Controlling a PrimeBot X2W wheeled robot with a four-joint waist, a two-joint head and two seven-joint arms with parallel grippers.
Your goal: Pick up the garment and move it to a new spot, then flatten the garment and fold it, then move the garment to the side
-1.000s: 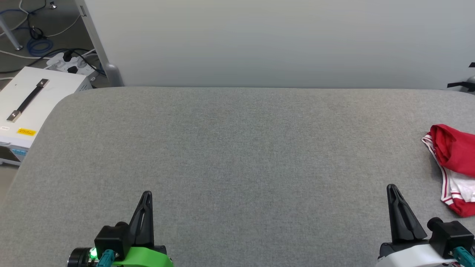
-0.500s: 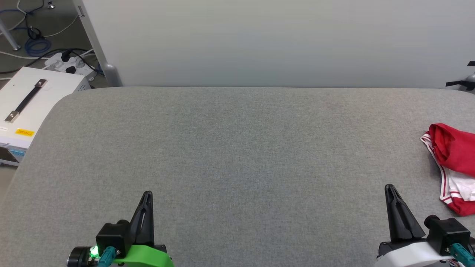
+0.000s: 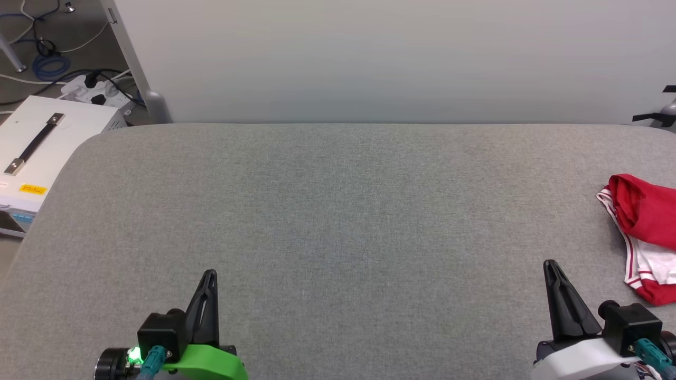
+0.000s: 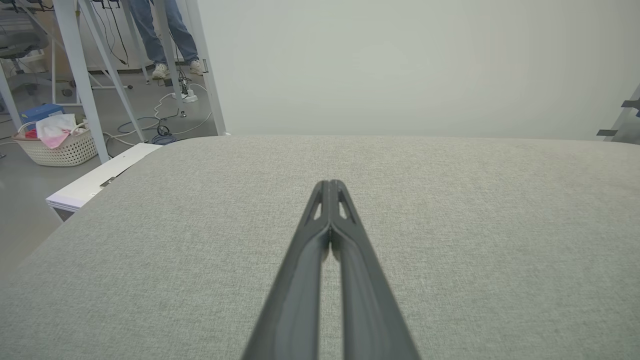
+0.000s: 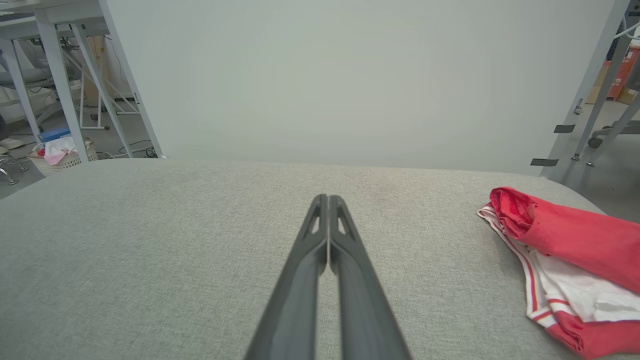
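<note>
The garment lies at 3 o'clock in the head view, on the right margin of the grey table and cut off by the picture's edge. It is loosely folded. A red roll sits at the far end, with white cloth and red-and-white striped trim beneath it toward the near end. I see no lettering or number. In the right wrist view the garment sits at 4 o'clock and nothing touches it.

The right gripper stands at 5 o'clock, near the garment but apart from it. Its fingers are pressed together and hold nothing, which the right wrist view confirms. The left gripper stands at 7 o'clock, well apart from the garment, with its fingers likewise together and holding nothing. I judge both to be parked low at the near edge to keep off the cloth.

This placement fits a garment waiting at the side to be taken up. It equally fits a garment set aside after folding, though the loose roll is no tidy fold.

A white case stands at 10 o'clock beside the table.
</note>
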